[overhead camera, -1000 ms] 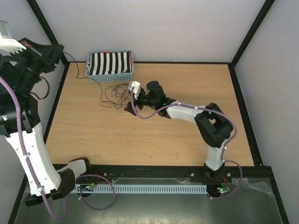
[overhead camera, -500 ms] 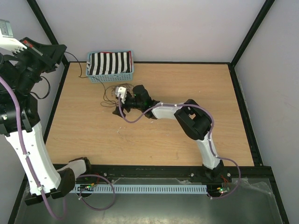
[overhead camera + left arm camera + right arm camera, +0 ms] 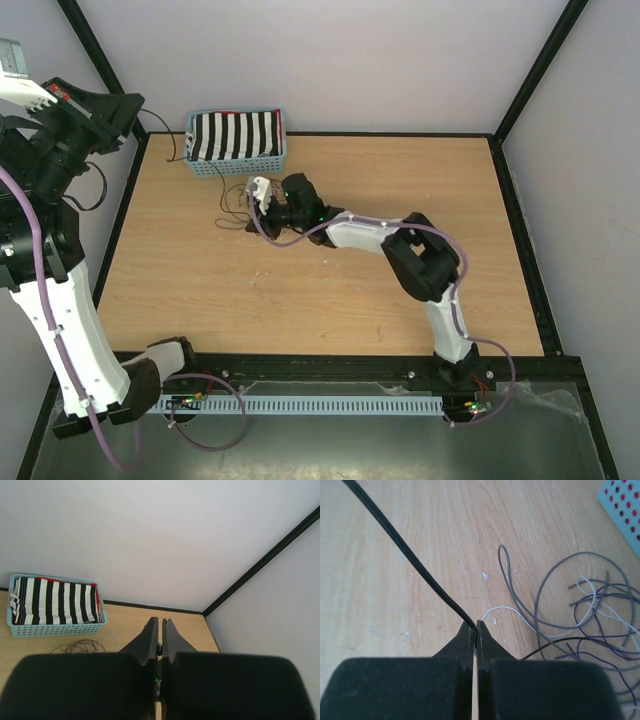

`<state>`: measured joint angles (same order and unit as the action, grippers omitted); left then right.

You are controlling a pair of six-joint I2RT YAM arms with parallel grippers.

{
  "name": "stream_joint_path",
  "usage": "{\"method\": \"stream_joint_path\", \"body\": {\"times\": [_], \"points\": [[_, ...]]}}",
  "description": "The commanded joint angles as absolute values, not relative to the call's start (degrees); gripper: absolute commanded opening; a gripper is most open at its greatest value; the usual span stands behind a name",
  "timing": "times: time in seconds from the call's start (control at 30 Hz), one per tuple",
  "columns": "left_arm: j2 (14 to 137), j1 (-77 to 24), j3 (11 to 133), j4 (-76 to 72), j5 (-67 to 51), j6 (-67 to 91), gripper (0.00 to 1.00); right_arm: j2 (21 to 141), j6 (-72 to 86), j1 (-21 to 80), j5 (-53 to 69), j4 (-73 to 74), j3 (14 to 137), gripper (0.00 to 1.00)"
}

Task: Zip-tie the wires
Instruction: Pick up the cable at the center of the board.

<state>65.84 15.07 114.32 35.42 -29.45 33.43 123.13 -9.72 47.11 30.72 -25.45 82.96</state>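
Wires (image 3: 572, 607): you have a loose tangle of very thin strands, grey, white and dark purple-black, curling in overlapping loops
Where: flat on the wooden counter (image 3: 330, 290), just in front of the blue basket (image 3: 237, 166) that holds a black-and-white striped cloth
Pinched strand: one black wire runs straight from the upper left of your right wrist view down into the fingertips; it appears to belong to the same tangle, though its far end leaves the view
Right fingers (image 3: 465, 640): pressed together on that black strand, low over the counter beside the tangle
Left fingers (image 3: 150, 637): pressed together on a black wire, raised high at the far left
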Motion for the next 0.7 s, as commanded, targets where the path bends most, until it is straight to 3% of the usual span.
{"method": "stream_joint_path", "body": {"times": [0.0, 0.17, 0.37, 0.57, 0.67], "points": [[64.44, 15.27, 111.02, 34.39, -29.19, 31.66, 0.00, 110.84, -1.50, 47.08, 33.32, -12.96, 86.13, 0.00], [63.07, 15.29, 104.60, 34.39, -28.07, 30.17, 0.00, 107.74, 13.68, 46.11, 43.98, -5.01, 89.55, 0.00], [62.28, 15.29, 99.95, 34.41, -28.43, 29.06, 0.00, 112.94, 34.09, 42.38, 60.30, -3.56, 91.05, 0.00], [61.18, 15.29, 97.20, 34.37, -27.96, 27.65, 0.00, 107.60, 27.36, 39.52, 53.53, 3.35, 90.11, 0.00], [60.14, 15.29, 94.62, 34.37, -27.88, 27.82, 0.00, 102.98, 19.15, 37.54, 43.90, 10.95, 88.88, 0.00]]}}
